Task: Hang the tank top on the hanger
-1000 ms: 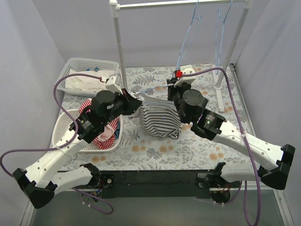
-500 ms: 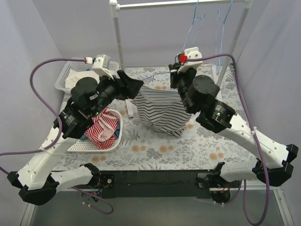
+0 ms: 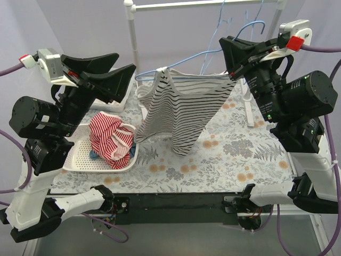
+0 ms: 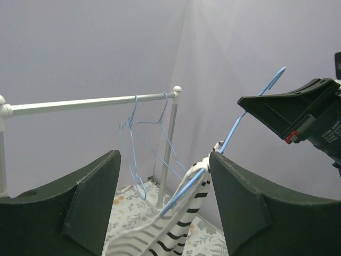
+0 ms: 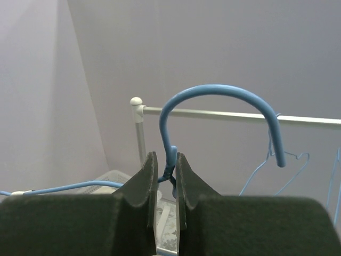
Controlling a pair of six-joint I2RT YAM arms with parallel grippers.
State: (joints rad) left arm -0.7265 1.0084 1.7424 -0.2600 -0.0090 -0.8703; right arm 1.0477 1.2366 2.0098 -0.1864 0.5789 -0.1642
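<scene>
The white, dark-striped tank top hangs from the pale-blue hanger, draped over its arms, with its hem above the table. My right gripper is shut on the hanger's twisted neck. Above the fingers, the hook curves up. My left gripper is open and raised to the left of the garment, touching nothing. In the left wrist view the hanger's arm and the tank top lie beyond the open left gripper.
A white rail on two posts crosses the back, with two more blue hangers on it. A white basket at the left holds a red-and-white striped garment. A floral cloth covers the table.
Both arms have risen, and the hanger with the tank top has come up off the table. My left gripper has opened, let go and drawn back to the left.
</scene>
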